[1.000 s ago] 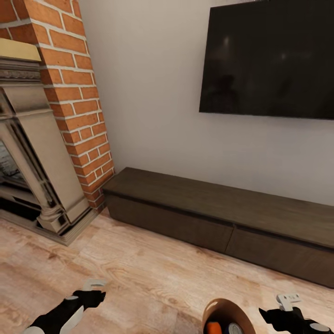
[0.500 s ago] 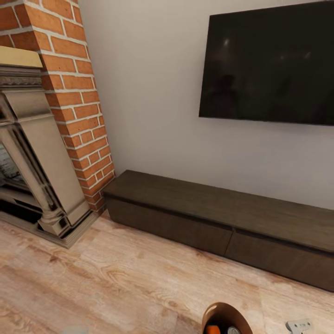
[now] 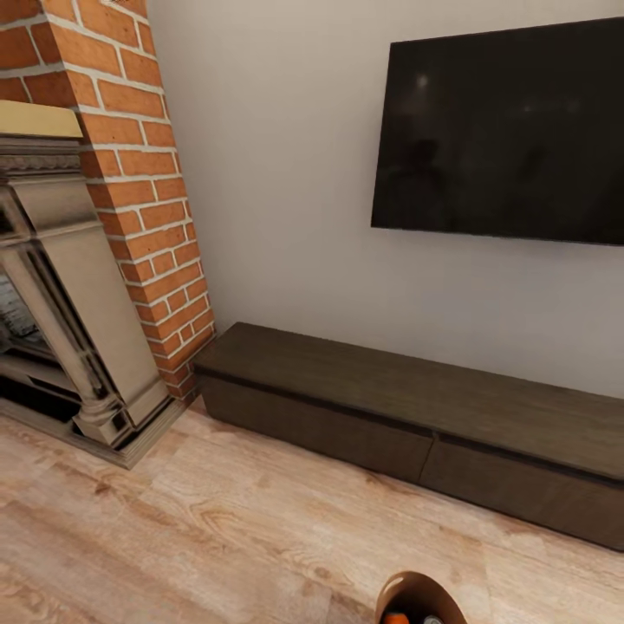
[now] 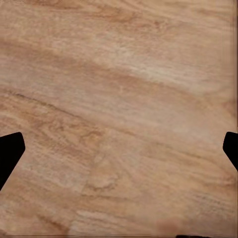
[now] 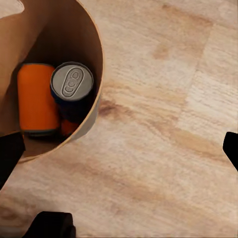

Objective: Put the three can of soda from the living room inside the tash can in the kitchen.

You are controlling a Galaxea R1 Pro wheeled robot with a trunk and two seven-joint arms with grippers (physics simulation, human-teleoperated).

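1. The round tapered bin with a brown inside (image 3: 419,600) stands on the light wood floor (image 3: 217,520) at the near edge of the head view, right of centre.
2. Inside the bin (image 5: 74,44) lie a bright orange soda can (image 5: 37,99) and a dark blue soda can with a grey metal top (image 5: 73,89), touching; a further patch of orange shows beneath the blue can.
3. A long low dark wood cabinet (image 3: 416,407) runs along the far wall under a black wall-mounted TV (image 3: 507,134).
4. A red brick fireplace (image 3: 113,173) rises at far left.
5. The left gripper (image 4: 119,153) and the right gripper (image 5: 119,148) hang over the floor, jaws spread wide apart, holding nothing.
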